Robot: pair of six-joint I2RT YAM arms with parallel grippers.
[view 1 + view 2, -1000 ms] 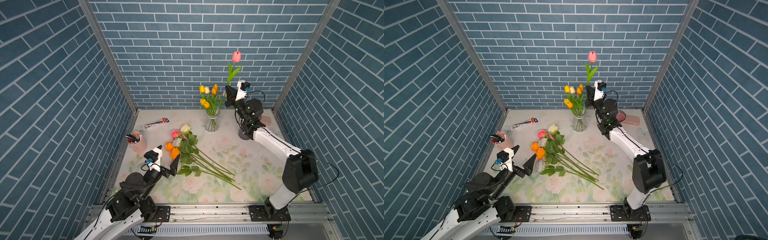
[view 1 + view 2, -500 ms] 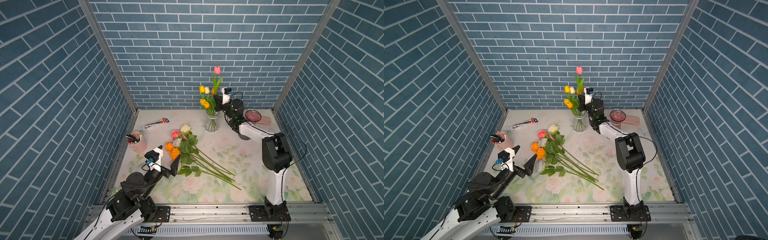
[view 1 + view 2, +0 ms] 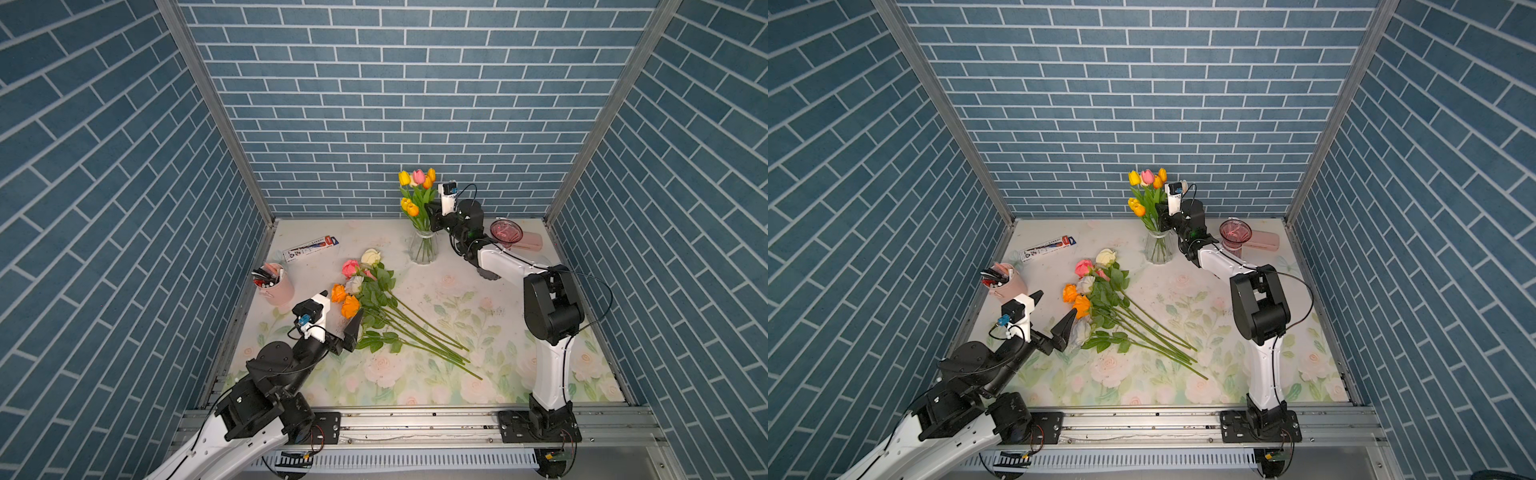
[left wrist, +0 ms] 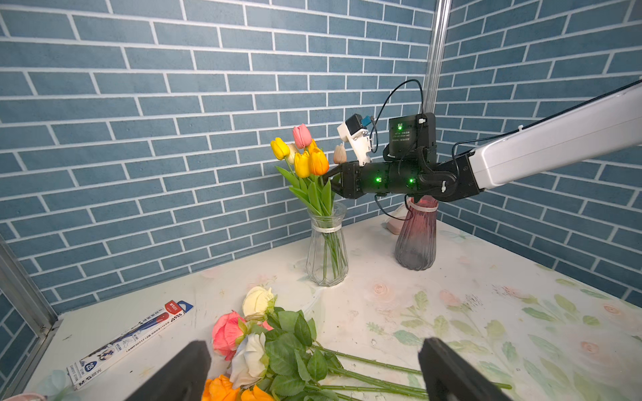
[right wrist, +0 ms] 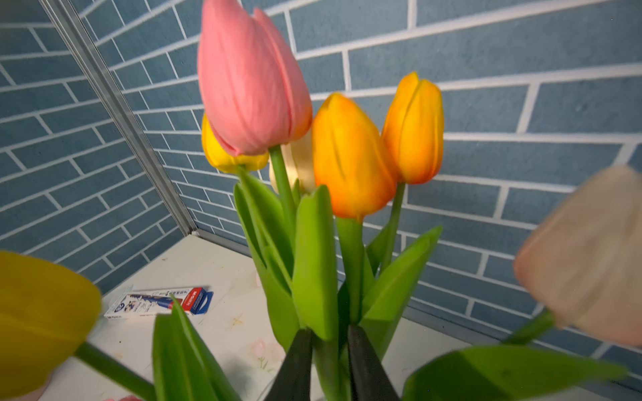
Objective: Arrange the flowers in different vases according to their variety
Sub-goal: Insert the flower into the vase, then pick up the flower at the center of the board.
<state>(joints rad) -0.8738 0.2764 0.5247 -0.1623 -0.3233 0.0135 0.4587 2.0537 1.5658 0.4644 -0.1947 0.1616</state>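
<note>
Several tulips (image 3: 415,191) stand in the clear ribbed vase (image 3: 423,249) (image 4: 326,250) at the back. A pink tulip (image 5: 246,80) (image 3: 1147,176) stands among them. My right gripper (image 5: 328,330) (image 3: 430,216) reaches in just above the vase neck, its jaws a little apart with that tulip's green stem between them. The purple-pink vase (image 3: 505,230) (image 4: 417,239) stands empty to the right, behind the right arm. A bunch of roses (image 3: 361,286) (image 4: 257,333) lies on the cloth. My left gripper (image 3: 338,311) (image 4: 314,343) hovers wide open over the rose heads, holding nothing.
A pink pen cup (image 3: 274,282) stands at the left edge. A flat pen box (image 3: 311,248) lies at the back left. A pink case (image 3: 530,241) lies behind the purple-pink vase. The rose stems (image 3: 428,345) stretch across the middle of the cloth. Brick walls close three sides.
The right arm has brought the pink tulip down from high above into the clear vase, and its jaws have loosened. The left arm has not moved.
</note>
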